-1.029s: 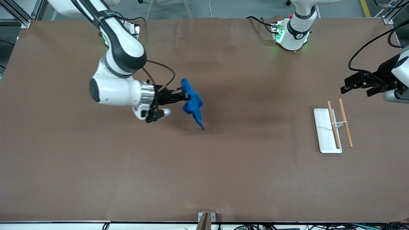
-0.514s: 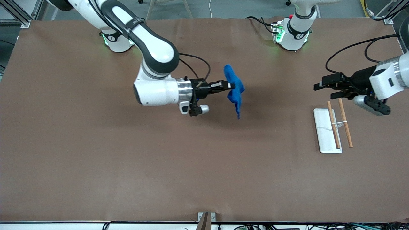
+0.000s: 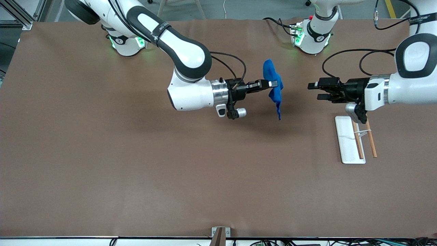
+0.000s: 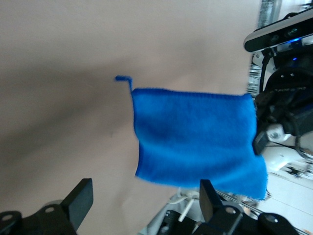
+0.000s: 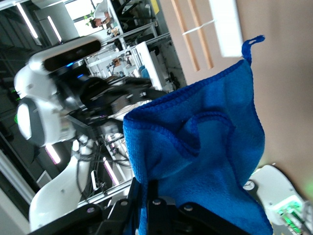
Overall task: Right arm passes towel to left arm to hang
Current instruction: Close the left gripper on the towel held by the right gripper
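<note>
The bright blue towel [image 3: 274,87] hangs in the air over the table's middle, pinched in my right gripper [image 3: 272,83], which is shut on its upper part. A tiny corner loop dangles at its lowest tip. In the right wrist view the towel [image 5: 200,147] drapes from the jaws. My left gripper [image 3: 313,91] is open and empty, level with the towel and a short gap from it, pointing at it. In the left wrist view the towel [image 4: 195,139] fills the middle, ahead of the open fingers [image 4: 80,198]. The wooden-rail rack [image 3: 362,131] stands on its white tray [image 3: 346,141].
The rack and tray sit toward the left arm's end of the table, below the left wrist. Both arm bases [image 3: 312,34] stand along the table's edge farthest from the front camera. A small bracket [image 3: 220,234] sits at the table's nearest edge.
My right gripper has carried the towel toward the left arm's end. My left gripper has swung in from the table's end to face the towel.
</note>
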Robot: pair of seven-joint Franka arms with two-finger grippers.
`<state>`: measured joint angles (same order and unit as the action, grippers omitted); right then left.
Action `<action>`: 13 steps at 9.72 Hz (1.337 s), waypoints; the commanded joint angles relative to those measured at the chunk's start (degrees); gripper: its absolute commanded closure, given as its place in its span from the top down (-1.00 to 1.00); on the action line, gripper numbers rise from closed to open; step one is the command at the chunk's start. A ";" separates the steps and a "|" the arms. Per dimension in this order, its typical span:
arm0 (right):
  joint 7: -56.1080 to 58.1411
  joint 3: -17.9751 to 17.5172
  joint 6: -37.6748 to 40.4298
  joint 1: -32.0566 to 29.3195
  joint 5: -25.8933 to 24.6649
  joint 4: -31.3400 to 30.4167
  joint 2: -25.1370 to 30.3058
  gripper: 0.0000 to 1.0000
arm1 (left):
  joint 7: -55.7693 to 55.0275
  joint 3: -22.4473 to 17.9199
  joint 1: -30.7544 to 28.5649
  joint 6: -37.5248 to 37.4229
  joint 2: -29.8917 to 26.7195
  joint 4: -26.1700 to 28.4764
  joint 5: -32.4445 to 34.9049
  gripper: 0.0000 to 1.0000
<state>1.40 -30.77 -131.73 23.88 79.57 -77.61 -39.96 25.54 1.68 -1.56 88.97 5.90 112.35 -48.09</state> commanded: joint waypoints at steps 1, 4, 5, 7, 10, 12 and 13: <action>-0.17 -2.18 -0.02 -0.06 1.91 2.46 -1.08 -0.99 | 3.98 1.12 0.33 -0.37 6.02 1.64 -6.54 0.92; -1.57 -2.54 0.07 0.20 2.08 2.64 -0.99 -0.99 | 8.11 1.57 0.25 -0.72 9.82 1.73 -11.31 0.92; -1.66 -2.54 -0.02 0.73 2.08 2.64 -0.99 -0.99 | 10.38 1.48 0.33 -2.29 10.96 1.73 -14.54 0.92; -1.66 -2.54 -0.02 0.91 2.08 2.64 -0.82 -0.99 | 14.35 1.57 -0.10 -5.02 12.11 2.08 -15.89 0.92; -1.66 -2.98 -0.11 0.91 2.17 2.82 -0.82 -0.99 | 21.54 1.48 -2.04 -6.88 12.73 3.74 -19.92 0.92; -1.75 -2.98 -0.11 0.91 2.26 2.91 -0.82 -0.99 | 25.41 1.57 -2.56 -7.23 12.99 7.25 -23.27 0.92; -1.75 -2.98 -0.11 1.26 2.26 2.99 -0.82 -0.99 | 29.70 1.57 -3.17 -7.23 12.73 10.40 -25.19 0.92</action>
<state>0.39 -33.30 -131.72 24.59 80.81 -75.97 -40.11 49.74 3.07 -4.00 81.26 17.77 118.26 -71.16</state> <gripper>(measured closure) 0.921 0.035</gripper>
